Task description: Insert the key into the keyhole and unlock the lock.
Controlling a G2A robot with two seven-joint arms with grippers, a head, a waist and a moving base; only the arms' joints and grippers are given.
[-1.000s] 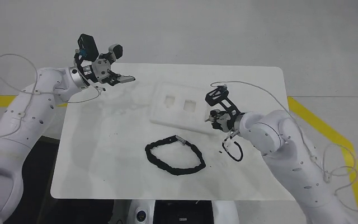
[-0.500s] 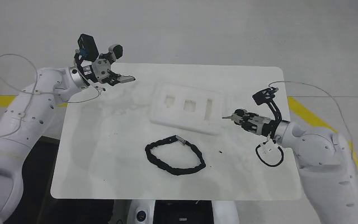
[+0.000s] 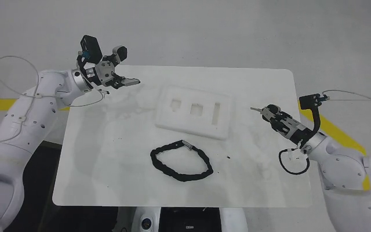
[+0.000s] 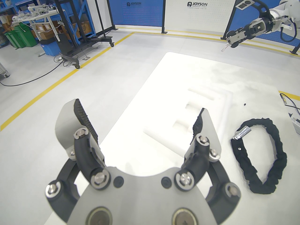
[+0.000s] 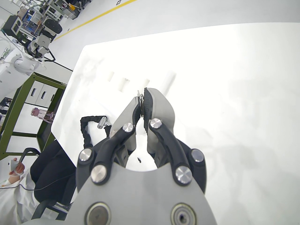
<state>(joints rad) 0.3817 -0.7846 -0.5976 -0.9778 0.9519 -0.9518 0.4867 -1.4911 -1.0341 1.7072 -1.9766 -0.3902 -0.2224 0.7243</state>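
A black fabric-covered chain lock lies looped on the white table, its silver cylinder end pointing toward the foam tray; it also shows as the chain lock and the chain lock. My right gripper hovers over the table's right side, shut on a small metal key, whose tip sticks out past the fingertips as the key. My left gripper stays open above the table's far left corner, holding nothing; its pads stand wide apart.
A white foam tray with three cut-out slots sits in the table's middle, just behind the lock. A tiny dark speck lies right of the chain. A loop of black cable hangs at the right arm's wrist.
My right gripper has pulled away from the foam tray to the right, carrying the key clear of it. The left arm has not moved.
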